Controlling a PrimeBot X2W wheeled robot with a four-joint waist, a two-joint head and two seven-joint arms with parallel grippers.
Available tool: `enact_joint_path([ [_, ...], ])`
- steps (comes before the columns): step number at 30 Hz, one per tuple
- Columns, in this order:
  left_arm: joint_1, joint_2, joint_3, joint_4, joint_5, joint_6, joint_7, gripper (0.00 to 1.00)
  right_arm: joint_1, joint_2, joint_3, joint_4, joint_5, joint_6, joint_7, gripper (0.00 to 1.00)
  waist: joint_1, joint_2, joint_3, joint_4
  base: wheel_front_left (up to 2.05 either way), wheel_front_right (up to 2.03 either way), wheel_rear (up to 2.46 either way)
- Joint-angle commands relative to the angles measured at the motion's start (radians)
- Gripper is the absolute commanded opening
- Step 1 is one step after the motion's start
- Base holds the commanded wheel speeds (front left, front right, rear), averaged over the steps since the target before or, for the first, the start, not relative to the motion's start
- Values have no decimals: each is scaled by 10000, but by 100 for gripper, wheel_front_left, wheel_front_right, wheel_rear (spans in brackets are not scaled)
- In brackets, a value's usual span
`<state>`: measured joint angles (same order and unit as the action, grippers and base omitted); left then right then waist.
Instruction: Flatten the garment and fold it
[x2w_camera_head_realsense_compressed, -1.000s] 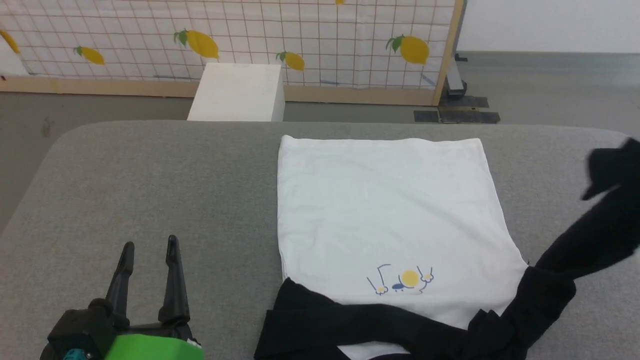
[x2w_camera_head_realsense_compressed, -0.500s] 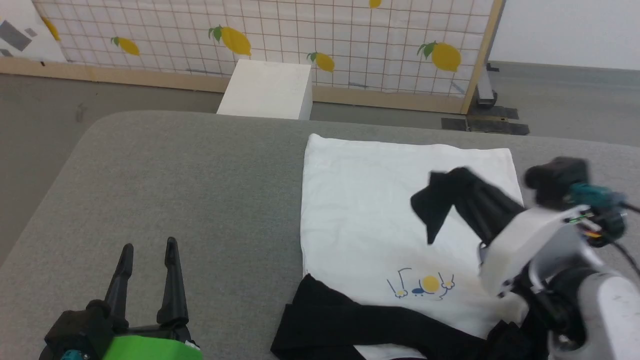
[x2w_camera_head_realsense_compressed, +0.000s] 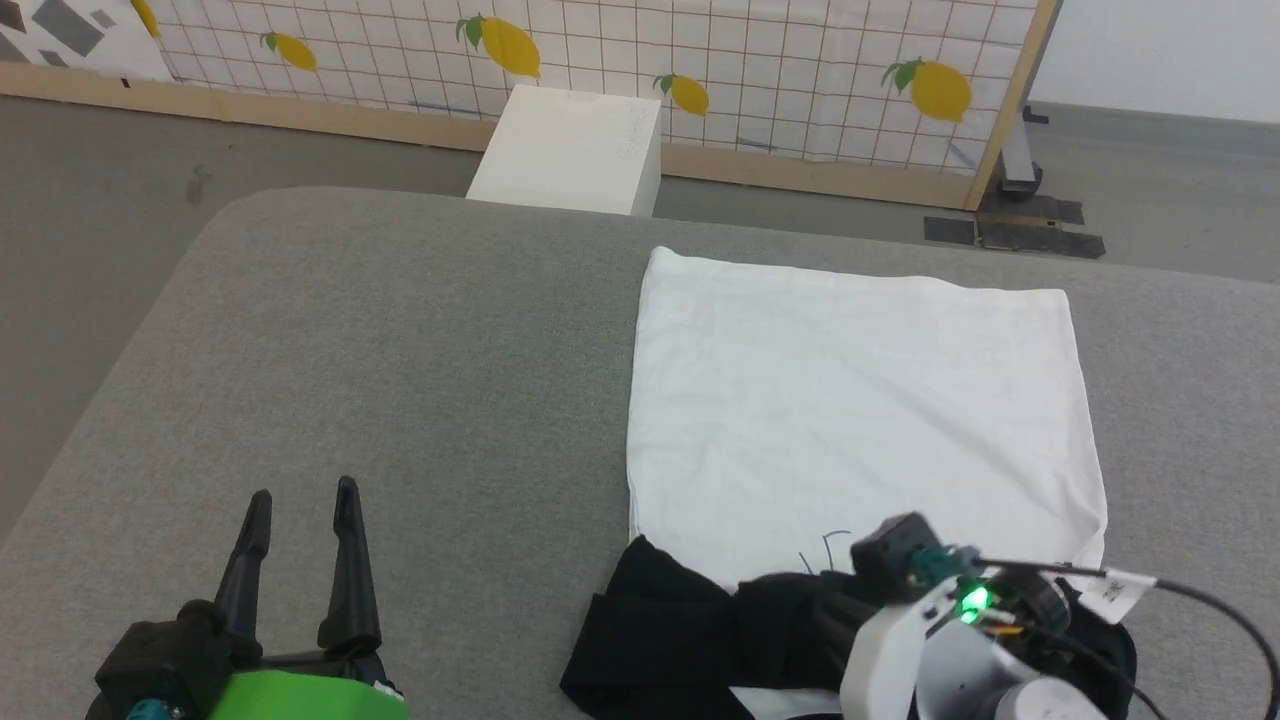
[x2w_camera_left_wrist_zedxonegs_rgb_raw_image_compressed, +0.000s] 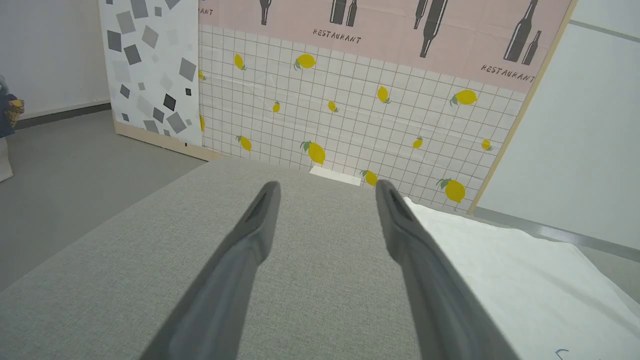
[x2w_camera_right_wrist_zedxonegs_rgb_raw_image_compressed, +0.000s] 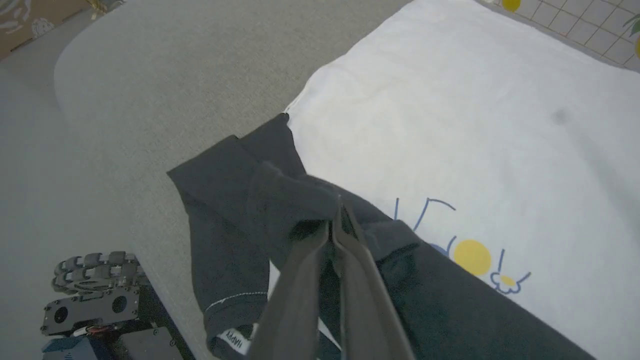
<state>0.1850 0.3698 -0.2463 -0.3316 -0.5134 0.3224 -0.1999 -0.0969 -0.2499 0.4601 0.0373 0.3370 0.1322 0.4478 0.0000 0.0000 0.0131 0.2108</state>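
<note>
The garment (x2w_camera_head_realsense_compressed: 860, 400) lies flat on the grey table, white body spread out and its hem toward the far side. Its black sleeves (x2w_camera_head_realsense_compressed: 680, 630) are bunched across the near edge; one sleeve (x2w_camera_right_wrist_zedxonegs_rgb_raw_image_compressed: 240, 200) lies folded over the chest. The blue and yellow print (x2w_camera_right_wrist_zedxonegs_rgb_raw_image_compressed: 470, 255) shows just beside the sleeve. My right gripper (x2w_camera_right_wrist_zedxonegs_rgb_raw_image_compressed: 336, 222) is shut on black sleeve fabric, low over the shirt, and its wrist (x2w_camera_head_realsense_compressed: 930, 600) covers most of the print in the head view. My left gripper (x2w_camera_head_realsense_compressed: 303, 492) stands open and empty over bare table, left of the white body (x2w_camera_left_wrist_zedxonegs_rgb_raw_image_compressed: 525, 285).
The grey padded table (x2w_camera_head_realsense_compressed: 400, 350) has wide bare room to the left of the shirt. Beyond its far edge stand a white box (x2w_camera_head_realsense_compressed: 570, 150) and a lemon-print screen (x2w_camera_head_realsense_compressed: 700, 60). My wheeled base (x2w_camera_right_wrist_zedxonegs_rgb_raw_image_compressed: 90, 295) shows under the near table edge.
My right arm has swung in from the right with the black sleeve, across the white body and down onto the near edge. The head camera shifted. The left gripper stayed still.
</note>
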Motion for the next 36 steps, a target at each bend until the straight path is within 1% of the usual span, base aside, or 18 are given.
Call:
enact_joint_path([
  [1, -72, -43, 0, 36, -18, 51, -64, 100, 56, -66, 199, 225, -29, -15, -184, 0, 0, 0, -5, -23, 0, 0, 0],
  [2, -75, -45, -1, 50, -23, 53, -66, 100, 47, -40, 286, 437, -47, -15, -284, 0, 0, 0, -16, -41, 0, 0, 0],
  [3, -79, -50, 0, 65, -33, 56, -68, 100, 5, 15, 365, 714, -116, -15, -404, 9, 0, 0, -29, -66, 0, 0, 0],
  [4, -84, -51, 1, 79, -42, 57, -70, 100, -82, 54, 486, 976, -255, -15, -560, 48, 0, 0, -40, -89, 0, 0, 0],
  [5, -90, -51, 3, 89, -48, 58, -71, 100, -147, 115, 555, 1195, -328, -15, -692, 84, 0, 0, -49, -109, 0, 0, 0],
  [6, -100, -52, 6, 98, -55, 59, -74, 100, -216, 219, 579, 1491, -375, -15, -799, 100, 0, 0, -59, -131, 0, 0, 0],
  [10, -134, -29, -17, 111, -54, 41, -71, 100, -570, 602, 490, 2001, -370, -15, -1273, 100, 0, 0, -98, -201, 0, 0, 0],
  [13, -132, 30, -24, 95, -27, 42, -47, 100, -819, 793, 3, 1836, -207, -15, -1588, 100, 0, 0, -122, -295, 0, 0, 0],
  [15, -146, 64, -37, 64, 0, 47, -24, 100, -882, 846, -596, 1470, -161, -15, -1730, 100, 0, 0, -127, -364, 0, 0, 0],
  [19, -127, 107, -52, -32, 44, 79, -8, 100, -650, 945, -2371, 267, -435, -15, -1984, 100, 0, 0, -124, -561, 0, 0, 0],
  [21, -116, 107, -71, -68, 54, 85, -15, 100, -326, 1014, -3458, -473, -882, -15, -2101, 100, 0, 0, -120, -669, 0, 0, 0],
  [26, -66, 57, -119, -100, 57, 96, -76, 100, 932, 1623, -6080, -2482, -2020, -15, -2328, 100, 0, 0, -33, -980, 0, 0, 0],
  [28, -25, 22, -138, -102, 59, 95, -120, 100, 1462, 1819, -6719, -3077, -2304, -15, -2418, 100, 0, 0, 2, -1093, 0, 0, 0],
  [32, 95, -13, -181, -64, 85, 104, -185, 100, 2341, 1979, -7458, -3645, -2364, -15, -2633, 100, 0, 0, 69, -1264, 0, 0, 0],
  [36, 210, -83, -164, -28, 85, 113, -283, 100, 3100, 1992, -7875, -3423, -1613, -15, -3059, 100, 0, 0, 140, -1409, 0, 0, 0],
])
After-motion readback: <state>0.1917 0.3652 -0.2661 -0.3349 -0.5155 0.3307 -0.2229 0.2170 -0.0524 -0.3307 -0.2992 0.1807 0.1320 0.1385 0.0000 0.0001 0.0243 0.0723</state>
